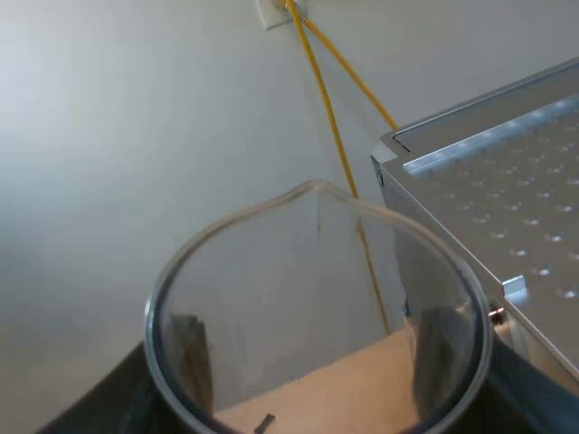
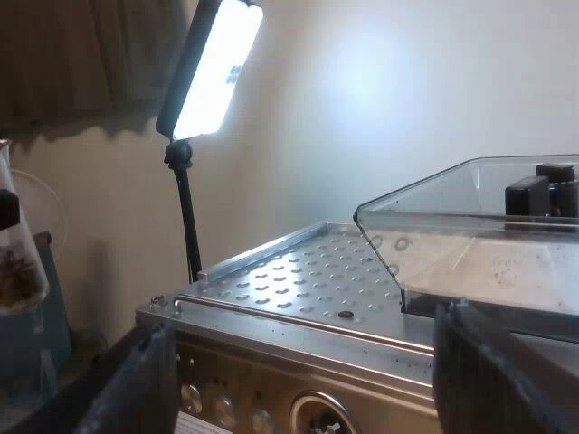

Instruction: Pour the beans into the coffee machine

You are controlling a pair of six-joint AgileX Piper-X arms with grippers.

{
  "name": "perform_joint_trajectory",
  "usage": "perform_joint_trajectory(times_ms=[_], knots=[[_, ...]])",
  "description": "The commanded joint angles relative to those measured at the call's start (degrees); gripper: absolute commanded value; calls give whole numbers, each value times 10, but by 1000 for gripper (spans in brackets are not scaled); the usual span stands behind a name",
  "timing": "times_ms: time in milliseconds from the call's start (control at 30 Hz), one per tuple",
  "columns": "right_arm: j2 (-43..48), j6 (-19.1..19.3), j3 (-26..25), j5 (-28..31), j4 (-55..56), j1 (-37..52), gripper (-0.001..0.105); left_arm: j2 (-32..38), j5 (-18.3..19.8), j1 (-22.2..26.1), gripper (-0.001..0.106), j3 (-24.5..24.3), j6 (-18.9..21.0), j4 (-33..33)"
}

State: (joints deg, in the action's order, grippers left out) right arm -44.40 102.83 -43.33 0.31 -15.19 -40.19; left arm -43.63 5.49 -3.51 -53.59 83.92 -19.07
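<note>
My left gripper (image 1: 317,371) is shut on the clear measuring glass (image 1: 317,192); its dark fingers (image 1: 190,357) show through the glass walls on both sides. The glass's spout points toward the wall, beside the corner of the espresso machine (image 1: 507,199). In the right wrist view the glass (image 2: 14,267) hangs off the machine's side with brown beans in its lower part. The clear bean hopper (image 2: 470,244) stands on the machine's perforated top (image 2: 298,280). My right gripper (image 2: 308,389) is open at the machine's front edge, holding nothing.
Yellow cables (image 1: 330,117) run down the wall from a socket behind the machine. A lit lamp panel on a black stand (image 2: 213,68) rises beyond the machine. Knobs (image 2: 226,411) line the machine's front.
</note>
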Motion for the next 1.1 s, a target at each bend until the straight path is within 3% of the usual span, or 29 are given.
perform_joint_trajectory(times_ms=[33,233,500,833,1100], knots=[[5,1,-4,-3,-8,-2,62,-7,-9,-3,37,-21,1,-4],[5,1,-4,-3,-8,-2,62,-51,-34,-44,37,-79,2,-13],[5,1,-4,-3,-8,-2,62,-147,-94,-109,37,-185,-34,-73],[5,1,-4,-3,-8,-2,62,-242,-113,-169,37,-295,-45,-74],[5,1,-4,-3,-8,-2,62,-326,-131,-197,37,-398,-45,-118]])
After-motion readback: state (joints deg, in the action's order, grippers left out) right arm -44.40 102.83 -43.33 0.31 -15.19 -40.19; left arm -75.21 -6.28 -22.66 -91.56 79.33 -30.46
